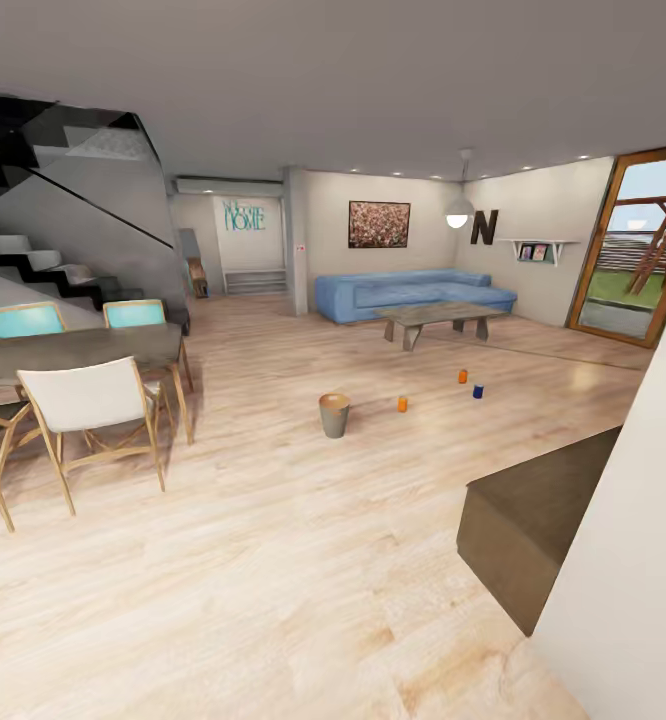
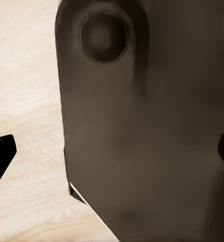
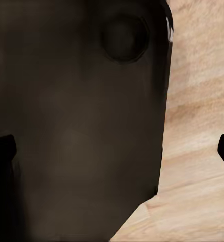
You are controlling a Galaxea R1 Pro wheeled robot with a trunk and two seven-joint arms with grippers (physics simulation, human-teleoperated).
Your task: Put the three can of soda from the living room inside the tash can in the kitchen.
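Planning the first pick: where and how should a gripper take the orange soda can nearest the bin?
Grip the orange soda can across the middle of its round side wall, fingers level, coming in from the robot's side. It stands upright on the wood floor, apart from the trash can on its left and the other cans, so that flank looks unobstructed. It is too distant to judge finer detail.

On my left wrist feed I see a broad dark grey-brown body panel (image 2: 142,126) with a round recessed disc (image 2: 104,36) near its rounded end. My right wrist feed shows a matching panel (image 3: 76,126) and disc (image 3: 124,38). Black fingertips (image 2: 0,154) of each end effector edge both feeds.
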